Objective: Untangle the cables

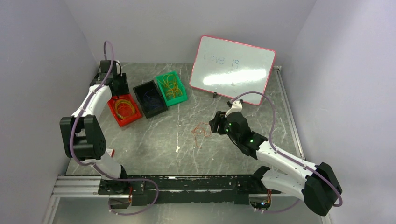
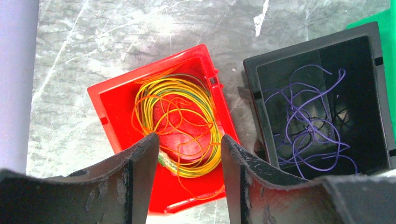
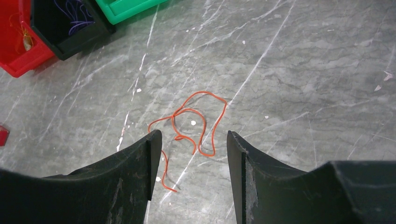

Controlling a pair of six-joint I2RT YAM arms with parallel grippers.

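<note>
Orange cable [image 3: 203, 120] lies loose — faint whiteboard [image 1: 233, 69] scrawl ends "is".

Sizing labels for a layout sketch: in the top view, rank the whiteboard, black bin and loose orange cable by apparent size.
1. whiteboard
2. black bin
3. orange cable, though its faint sprawl nearly matches the bin.

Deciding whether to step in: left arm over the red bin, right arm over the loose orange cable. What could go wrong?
1. The orange cable lies flat and thread-thin on the table; the open right jaws may close on nothing.
2. The yellow-orange coil in the red bin sits right under the open left jaws; a strand could snag and drag out when that arm lifts.
</note>
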